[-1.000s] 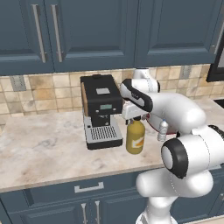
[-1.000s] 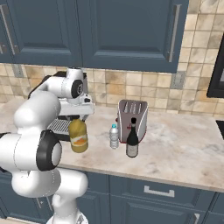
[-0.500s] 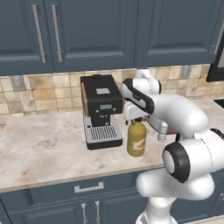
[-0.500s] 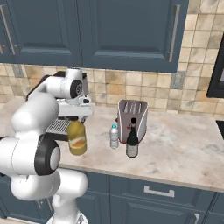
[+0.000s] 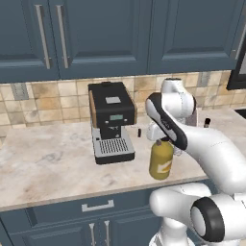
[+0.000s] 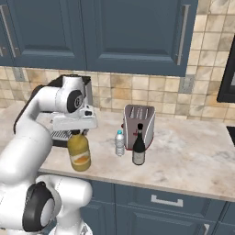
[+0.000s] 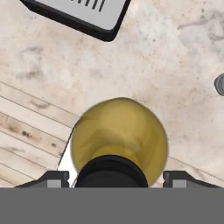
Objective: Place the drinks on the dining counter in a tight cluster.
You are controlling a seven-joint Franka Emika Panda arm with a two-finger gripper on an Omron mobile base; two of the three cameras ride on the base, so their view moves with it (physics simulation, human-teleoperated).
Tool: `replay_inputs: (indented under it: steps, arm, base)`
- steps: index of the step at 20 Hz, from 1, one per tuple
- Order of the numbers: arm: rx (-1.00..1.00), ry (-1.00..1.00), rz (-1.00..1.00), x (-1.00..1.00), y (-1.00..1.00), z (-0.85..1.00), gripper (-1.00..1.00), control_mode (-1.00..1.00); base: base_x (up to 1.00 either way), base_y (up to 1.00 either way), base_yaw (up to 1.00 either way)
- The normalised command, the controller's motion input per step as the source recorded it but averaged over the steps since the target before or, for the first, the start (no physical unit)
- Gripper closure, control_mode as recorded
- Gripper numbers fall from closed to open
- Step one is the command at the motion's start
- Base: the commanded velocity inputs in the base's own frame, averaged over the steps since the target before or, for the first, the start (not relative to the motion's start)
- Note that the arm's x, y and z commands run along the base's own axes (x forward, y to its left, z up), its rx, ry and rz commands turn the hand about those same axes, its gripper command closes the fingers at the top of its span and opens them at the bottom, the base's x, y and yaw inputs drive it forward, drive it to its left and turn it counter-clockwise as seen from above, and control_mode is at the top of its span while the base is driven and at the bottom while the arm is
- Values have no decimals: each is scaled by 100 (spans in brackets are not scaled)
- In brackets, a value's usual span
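Amber bottle under the hand, near the counter's front edge

The counter [image 6: 193, 160] carries an espresso machine [image 5: 111, 122]; the toaster [image 6: 138, 125] stands to its right. The amber-yellow bottle [image 6: 79, 151] stands in front of that machine, toward its right; the wine bottle [image 6: 138, 148] and small clear bottle [image 6: 120, 142] stand farther right, by the toaster. The gripper [image 7: 112, 179] sits over the amber bottle's cap, fingers wide on either side; whether they grip it I cannot tell. Judged step: moving this first drink. Next: carry it on toward the others.
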Motion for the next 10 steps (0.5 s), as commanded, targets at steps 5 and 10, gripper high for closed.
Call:
replay_inputs:
  steps: [5, 10]
  arm:
    - [0, -2, 0, -46, -32, 52, 100, -100]
    - [0, 0, 0, -39, -19, 65, 100, -100]
  base:
    - [0, 0, 0]
    - [0, 0, 0]
